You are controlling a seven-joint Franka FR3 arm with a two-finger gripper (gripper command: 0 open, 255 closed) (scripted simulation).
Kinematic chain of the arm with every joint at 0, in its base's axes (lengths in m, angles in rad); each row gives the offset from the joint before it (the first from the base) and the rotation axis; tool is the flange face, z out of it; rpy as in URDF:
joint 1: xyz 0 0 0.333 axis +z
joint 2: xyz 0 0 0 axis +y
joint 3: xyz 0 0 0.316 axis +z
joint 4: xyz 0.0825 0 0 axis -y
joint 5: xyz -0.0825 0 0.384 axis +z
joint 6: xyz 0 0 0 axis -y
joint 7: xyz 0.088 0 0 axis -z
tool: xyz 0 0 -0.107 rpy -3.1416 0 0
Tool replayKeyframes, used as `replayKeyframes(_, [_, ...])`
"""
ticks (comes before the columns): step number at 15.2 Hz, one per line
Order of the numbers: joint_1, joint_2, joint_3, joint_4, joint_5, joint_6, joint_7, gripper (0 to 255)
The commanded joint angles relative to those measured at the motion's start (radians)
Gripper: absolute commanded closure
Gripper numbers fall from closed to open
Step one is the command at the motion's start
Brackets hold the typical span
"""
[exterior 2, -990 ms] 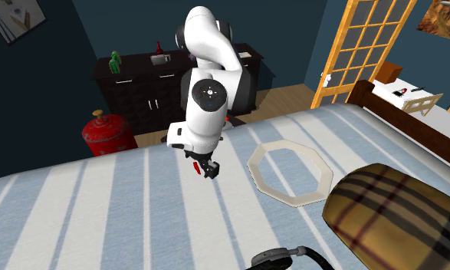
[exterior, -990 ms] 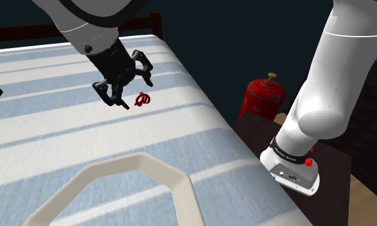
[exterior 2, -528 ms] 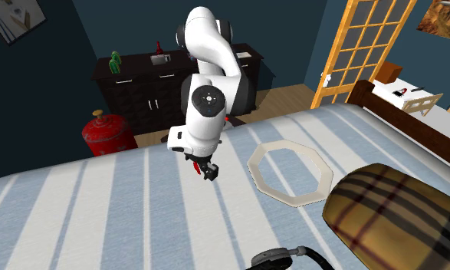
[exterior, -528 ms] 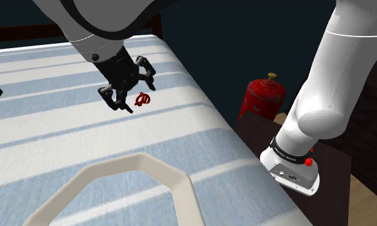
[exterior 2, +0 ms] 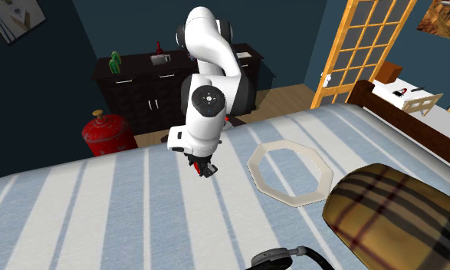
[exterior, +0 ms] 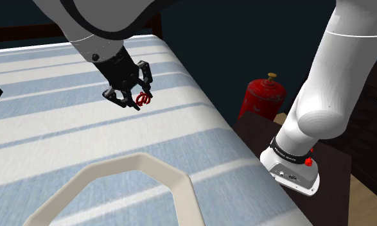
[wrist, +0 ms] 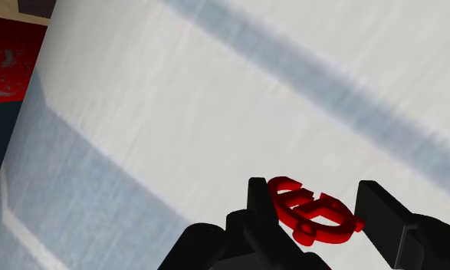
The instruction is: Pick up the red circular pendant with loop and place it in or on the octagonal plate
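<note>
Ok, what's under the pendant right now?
The striped bedspread, a pale band of it, lies under the red pendant. The open claw straddles the pendant, a finger on either side. Its lower edge is covered by the claw, so I can't see the cloth there.

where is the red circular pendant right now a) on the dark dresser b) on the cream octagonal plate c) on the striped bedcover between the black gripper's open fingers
c: in the wrist view the red circular pendant lies on the striped bedcover between the black gripper's spread fingers, not on the cream octagonal plate.
</note>
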Motion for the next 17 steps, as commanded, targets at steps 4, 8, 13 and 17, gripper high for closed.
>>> replayKeyframes(4, [0.000, 0.000, 0.000, 0.000, 0.000, 0.000, 0.000, 255])
replayKeyframes(8, [0.001, -0.003, 0.001, 0.024, 0.002, -0.025, -0.005, 255])
replayKeyframes(13, [0.004, -0.004, 0.003, 0.089, 0.003, -0.091, -0.016, 255])
replayKeyframes(17, [0.009, 0.000, 0.005, 0.147, 0.001, -0.145, -0.023, 255])
